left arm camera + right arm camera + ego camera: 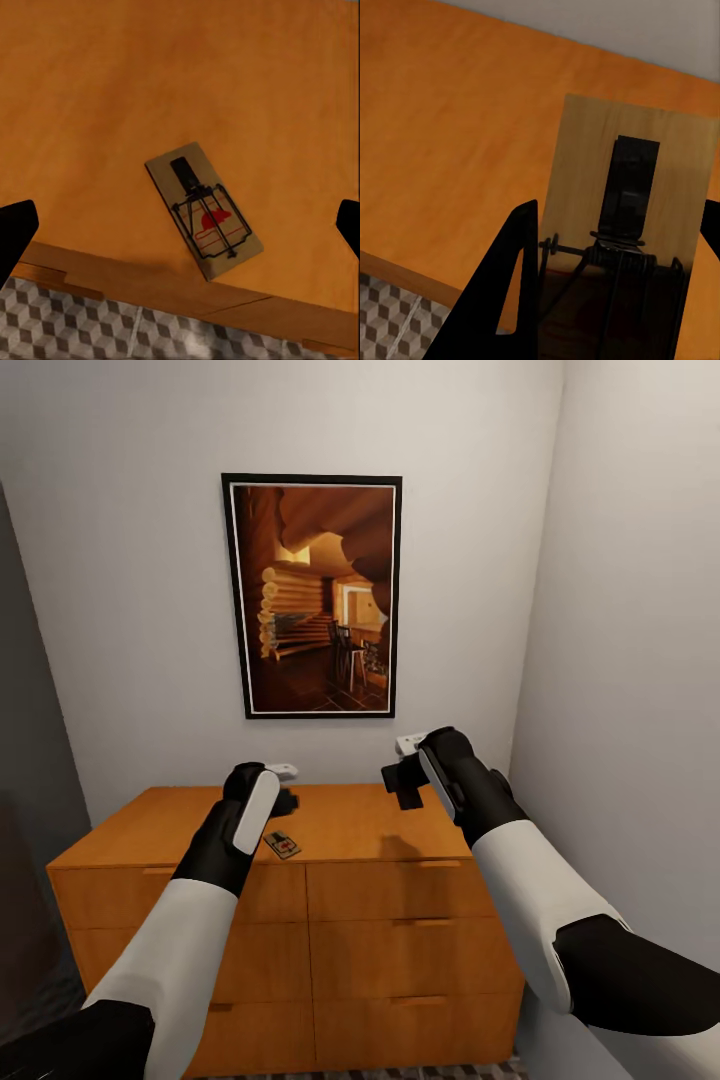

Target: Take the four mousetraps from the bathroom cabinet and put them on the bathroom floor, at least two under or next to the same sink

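Observation:
The orange-brown cabinet stands against the wall right in front of me. One mousetrap lies flat on its top near the front edge. My left gripper hovers just above it. In the left wrist view that mousetrap lies between the widely spread fingertips, untouched, so the gripper is open. My right gripper is raised above the right part of the cabinet top. It is shut on a second mousetrap, held by its wire end between the dark fingers. A strip of bathroom floor shows below the cabinet front.
A framed picture of a log interior hangs on the wall above the cabinet. A side wall runs close along the right, and a dark panel closes in on the left. Patterned floor tiles show at the cabinet's foot.

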`<state>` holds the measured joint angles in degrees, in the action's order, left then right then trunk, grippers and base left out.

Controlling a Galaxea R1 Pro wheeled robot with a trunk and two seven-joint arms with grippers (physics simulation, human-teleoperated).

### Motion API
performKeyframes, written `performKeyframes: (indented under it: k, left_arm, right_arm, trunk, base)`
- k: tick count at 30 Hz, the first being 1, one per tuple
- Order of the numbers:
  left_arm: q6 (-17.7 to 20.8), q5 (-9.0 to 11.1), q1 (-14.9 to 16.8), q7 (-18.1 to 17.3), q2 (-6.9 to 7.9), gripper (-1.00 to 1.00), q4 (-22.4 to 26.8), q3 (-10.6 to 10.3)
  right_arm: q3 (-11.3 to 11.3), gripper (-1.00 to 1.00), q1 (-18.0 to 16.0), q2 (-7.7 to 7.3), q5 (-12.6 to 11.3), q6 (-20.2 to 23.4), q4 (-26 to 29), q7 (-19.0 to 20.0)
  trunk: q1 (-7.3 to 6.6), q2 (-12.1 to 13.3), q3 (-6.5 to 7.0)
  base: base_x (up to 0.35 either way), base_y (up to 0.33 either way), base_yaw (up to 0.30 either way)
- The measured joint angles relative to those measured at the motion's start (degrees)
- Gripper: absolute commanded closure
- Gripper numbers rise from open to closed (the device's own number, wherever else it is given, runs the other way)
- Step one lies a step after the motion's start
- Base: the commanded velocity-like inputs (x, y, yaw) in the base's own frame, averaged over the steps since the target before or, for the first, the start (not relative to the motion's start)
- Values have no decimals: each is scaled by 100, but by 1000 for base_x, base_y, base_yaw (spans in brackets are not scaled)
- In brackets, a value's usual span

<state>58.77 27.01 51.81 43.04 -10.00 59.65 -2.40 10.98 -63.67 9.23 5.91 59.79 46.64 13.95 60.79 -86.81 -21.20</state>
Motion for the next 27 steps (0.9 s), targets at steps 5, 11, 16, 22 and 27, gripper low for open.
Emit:
performKeyframes:
  k: [5, 11, 16, 22, 27]
  left_arm:
    - [0, 116, 0, 13, 0, -100, 2, -37]
    - [2, 187, 0, 7, 0, -100, 6, -86]
    - [1, 297, 0, 6, 0, -100, 7, -119]
    - [2, 309, 0, 6, 0, -100, 4, -148]
    - [1, 328, 0, 6, 0, -100, 1, -152]
  right_arm:
    - [0, 100, 0, 0, 3, 0, -23, 0]
    - [0, 100, 0, 5, 1, 0, -27, 0]
    - [0, 100, 0, 6, 4, 0, -46, -2]
    - [0, 100, 0, 9, 0, 0, -69, -8]
    - [0, 100, 0, 9, 0, 0, -74, -9]
  trunk:
    - [0, 0, 0]
    - [-1, 0, 0]
    - [0, 0, 0]
    - [0, 0, 0]
    - [-1, -1, 0]
  base:
    - [1, 0, 0]
    - [59, 0, 0]
    - [13, 0, 0]
    - [29, 0, 0]
    - [161, 0, 0]
